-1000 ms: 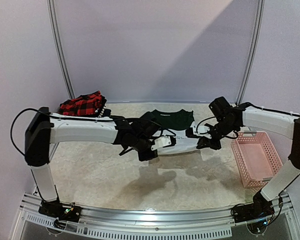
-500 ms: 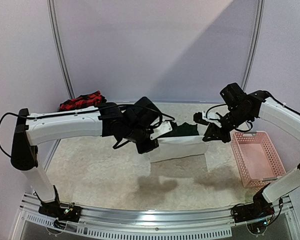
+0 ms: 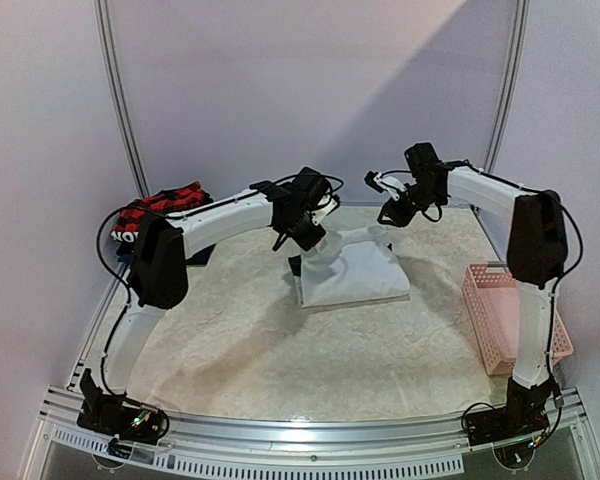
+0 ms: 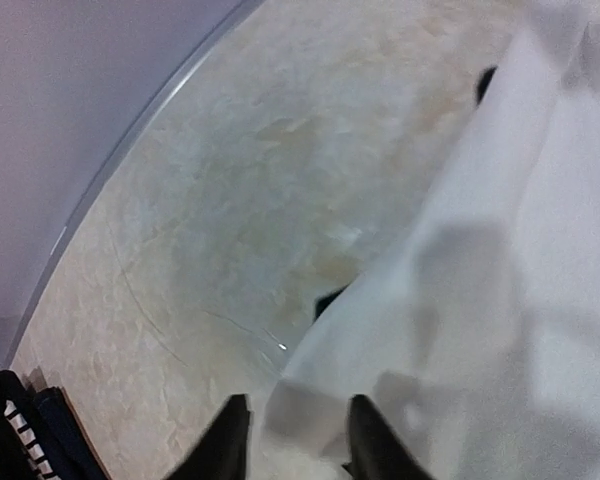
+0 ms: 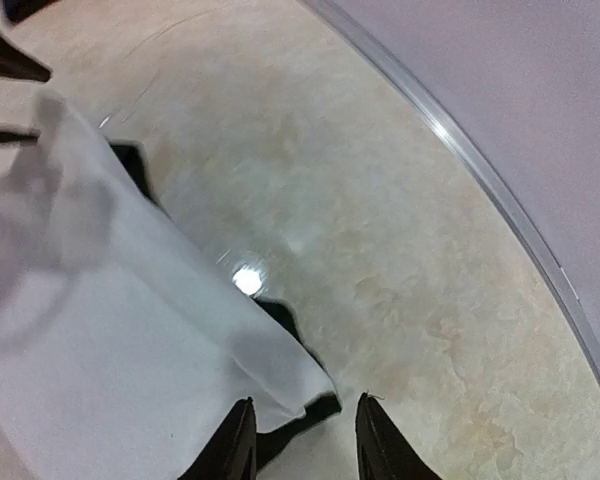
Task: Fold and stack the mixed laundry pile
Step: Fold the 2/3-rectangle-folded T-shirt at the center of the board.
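Observation:
The white tee [image 3: 352, 274] lies folded on the table, its far edge raised towards both grippers. My left gripper [image 3: 310, 233] is at its far left corner. In the left wrist view my left gripper [image 4: 298, 445] is open, with the tee's [image 4: 480, 300] white corner lying between the fingers. My right gripper [image 3: 388, 212] is at the far right corner. In the right wrist view my right gripper [image 5: 302, 440] is open over the tee's [image 5: 100, 330] corner and its dark edge. The red-and-black plaid shirt [image 3: 162, 204] sits at the back left on dark folded clothes [image 4: 20, 440].
The pink slatted basket [image 3: 510, 312] stands at the right edge of the table. A curved metal rail [image 3: 120, 100] and the back wall lie just beyond both grippers. The beige table surface [image 3: 280, 350] stretches in front of the tee.
Both arms swung to the far side of the table. The tee, held hanging between them before, now lies folded on the table. Both grippers' jaws now stand apart.

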`<action>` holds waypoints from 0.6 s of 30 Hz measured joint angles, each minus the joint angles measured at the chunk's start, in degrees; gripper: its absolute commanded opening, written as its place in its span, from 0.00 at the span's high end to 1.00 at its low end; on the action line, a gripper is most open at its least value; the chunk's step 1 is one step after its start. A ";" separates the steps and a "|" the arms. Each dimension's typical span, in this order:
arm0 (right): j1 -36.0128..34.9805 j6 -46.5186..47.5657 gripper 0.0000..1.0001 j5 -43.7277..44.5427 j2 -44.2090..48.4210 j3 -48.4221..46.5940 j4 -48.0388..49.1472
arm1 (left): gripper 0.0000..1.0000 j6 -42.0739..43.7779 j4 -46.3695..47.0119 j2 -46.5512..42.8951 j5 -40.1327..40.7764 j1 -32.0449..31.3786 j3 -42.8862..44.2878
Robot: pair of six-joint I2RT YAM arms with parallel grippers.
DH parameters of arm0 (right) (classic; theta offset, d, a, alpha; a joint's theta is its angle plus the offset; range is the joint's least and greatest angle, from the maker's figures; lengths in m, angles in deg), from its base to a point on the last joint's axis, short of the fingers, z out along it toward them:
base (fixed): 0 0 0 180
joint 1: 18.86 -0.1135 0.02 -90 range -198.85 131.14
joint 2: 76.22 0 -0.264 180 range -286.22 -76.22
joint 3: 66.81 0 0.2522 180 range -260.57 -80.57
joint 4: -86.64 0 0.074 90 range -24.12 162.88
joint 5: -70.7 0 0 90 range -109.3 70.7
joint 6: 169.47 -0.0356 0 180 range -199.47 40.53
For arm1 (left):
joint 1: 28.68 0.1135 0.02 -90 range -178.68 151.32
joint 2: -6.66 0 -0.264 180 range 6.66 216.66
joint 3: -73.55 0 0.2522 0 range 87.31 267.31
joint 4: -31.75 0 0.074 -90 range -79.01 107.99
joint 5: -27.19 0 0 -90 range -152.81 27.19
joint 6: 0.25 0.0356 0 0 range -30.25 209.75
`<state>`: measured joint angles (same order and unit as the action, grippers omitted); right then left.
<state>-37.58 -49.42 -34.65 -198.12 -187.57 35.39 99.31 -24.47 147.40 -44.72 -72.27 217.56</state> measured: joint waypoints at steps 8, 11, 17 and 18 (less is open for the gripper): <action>1.27 -5.62 0.60 -0.22 -4.59 1.40 3.21 | 0.36 -11.93 -0.09 -3.98 3.56 2.86 -7.10; 1.33 -6.51 0.60 -4.04 1.36 10.93 2.91 | 0.35 -20.22 3.87 -15.15 0.52 2.99 -23.87; 0.87 -8.17 0.66 -14.69 8.92 14.99 2.14 | 0.33 -37.40 13.88 -27.82 -12.41 4.79 -40.81; 0.61 -8.44 0.66 -16.35 9.25 14.97 2.16 | 0.32 -40.26 16.52 -28.70 -15.34 5.46 -43.19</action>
<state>-36.96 -57.86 -51.00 -188.88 -172.60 37.55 59.05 -7.95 118.71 -60.07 -66.81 174.37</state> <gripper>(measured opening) 0.357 0.666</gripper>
